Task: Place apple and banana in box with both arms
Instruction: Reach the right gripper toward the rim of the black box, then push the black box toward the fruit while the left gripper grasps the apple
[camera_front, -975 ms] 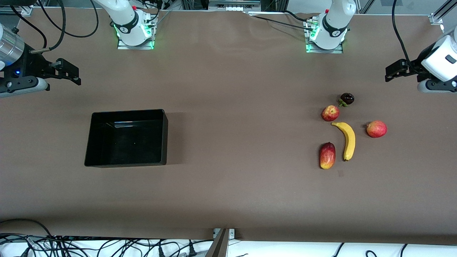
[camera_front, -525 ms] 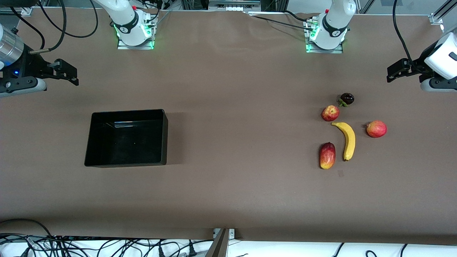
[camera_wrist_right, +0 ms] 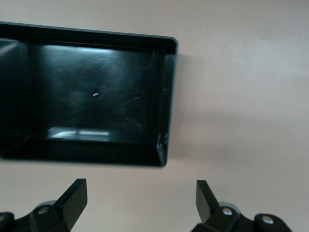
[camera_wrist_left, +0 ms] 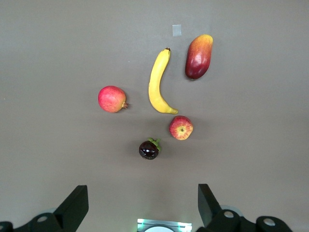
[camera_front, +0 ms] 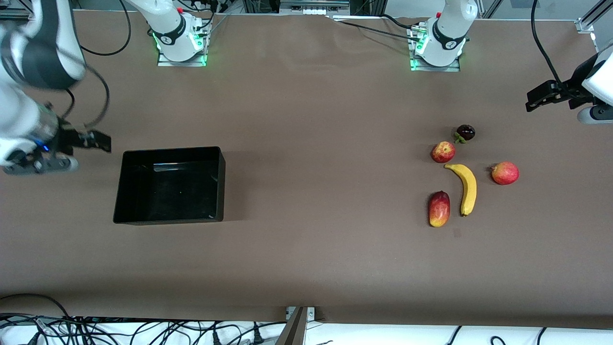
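Right claw point(camera_front: 98, 142) has swung down beside the box point(camera_front: 218, 184), fingers spread; left claw point(camera_front: 536, 98) spread over bare table, no writing legible.

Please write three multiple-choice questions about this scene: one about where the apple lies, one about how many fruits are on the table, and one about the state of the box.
1. Where is the apple?
A. in the box
B. on the table beside the banana's farther tip
C. in the left pincer

2. How many fruits lie on the table?
A. three
B. five
C. seven

3. What is the state of the box?
A. empty
B. holds the banana
C. tipped on its side

Key: 1 B, the apple sits by the tip of the banana. 2 B, the left wrist view shows five. 3 A, only the bare black floor shows inside.
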`<state>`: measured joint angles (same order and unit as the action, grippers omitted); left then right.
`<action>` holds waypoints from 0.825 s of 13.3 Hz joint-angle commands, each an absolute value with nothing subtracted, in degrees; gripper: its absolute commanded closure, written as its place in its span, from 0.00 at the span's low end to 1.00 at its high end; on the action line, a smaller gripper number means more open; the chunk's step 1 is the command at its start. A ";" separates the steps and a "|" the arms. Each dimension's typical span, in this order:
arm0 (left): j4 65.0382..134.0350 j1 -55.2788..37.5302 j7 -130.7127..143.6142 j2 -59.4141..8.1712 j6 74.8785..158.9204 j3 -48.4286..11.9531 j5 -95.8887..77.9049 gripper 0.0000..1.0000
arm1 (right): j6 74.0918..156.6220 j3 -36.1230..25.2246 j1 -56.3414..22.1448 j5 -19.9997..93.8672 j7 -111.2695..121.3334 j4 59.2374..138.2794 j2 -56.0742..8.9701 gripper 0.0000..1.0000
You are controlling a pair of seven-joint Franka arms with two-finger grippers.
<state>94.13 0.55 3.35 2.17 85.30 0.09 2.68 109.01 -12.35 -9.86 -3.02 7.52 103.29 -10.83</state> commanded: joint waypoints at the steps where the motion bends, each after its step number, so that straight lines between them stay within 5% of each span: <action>1: 93.60 -0.09 4.66 2.46 84.55 -0.17 3.08 0.00 | 117.04 -13.36 -9.32 -2.64 8.26 108.19 -14.39 0.00; 8: 95.36 -0.26 3.96 1.41 83.24 -0.79 3.08 0.00 | 134.29 -13.36 -6.59 1.83 10.71 115.84 -23.54 0.03; 10: 97.46 -1.32 4.13 -0.69 83.49 -1.32 2.99 0.00 | 134.21 -13.36 -6.59 3.95 12.65 115.84 -24.78 0.25; 11: 98.25 -1.41 4.22 -1.57 84.63 -1.32 2.99 0.00 | 134.12 -13.36 -6.50 3.96 12.74 115.84 -25.13 0.47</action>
<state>96.81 -0.92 3.90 0.25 83.57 -1.07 2.67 133.62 -13.53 -6.90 2.57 11.01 115.57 -25.02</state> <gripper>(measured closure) 0.000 0.101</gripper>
